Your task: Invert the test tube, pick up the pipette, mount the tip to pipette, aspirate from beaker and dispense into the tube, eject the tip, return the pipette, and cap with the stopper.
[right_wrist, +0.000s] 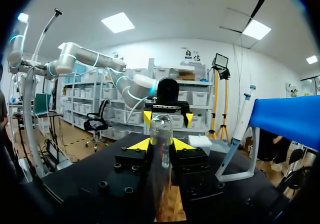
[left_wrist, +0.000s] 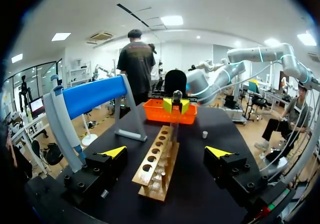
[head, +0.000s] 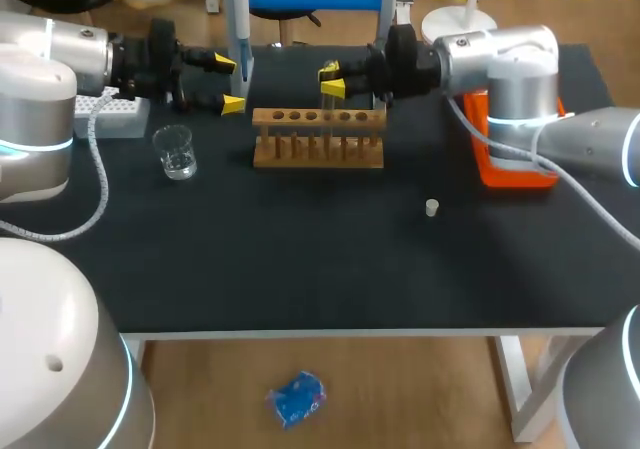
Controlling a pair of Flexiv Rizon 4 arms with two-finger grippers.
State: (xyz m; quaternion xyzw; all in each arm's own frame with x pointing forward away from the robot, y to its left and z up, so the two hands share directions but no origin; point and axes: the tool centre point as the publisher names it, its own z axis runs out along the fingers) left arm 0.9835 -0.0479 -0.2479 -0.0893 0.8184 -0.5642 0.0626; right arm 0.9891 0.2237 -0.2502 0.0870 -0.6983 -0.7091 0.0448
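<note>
Looking down from the head view, we see our right claw point(head: 332, 77) above the wooden rack point(head: 318, 137) on the counter point(head: 300, 259). What it grips is the clear glass test tube. Our left claw point(head: 228, 82) stands with its fingers apart near the pipette point(head: 240, 19), holding nothing. The beaker point(head: 177, 152) and the stopper point(head: 432, 207) stand well apart on either side of the rack.

In the left wrist view, the test tube point(left_wrist: 175, 124) hangs upside down from the right claw over the far end of the rack, well ahead of our spread fingers.

In the right wrist view, both yellow tips press the tube from two sides, so this claw is clamped on it.

We judge the tube light and stiff but smooth, thin glass: slippery and easily cracked. A hold on the cylindrical body with modest force suits it best, away from the open mouth and the rounded end.
</note>
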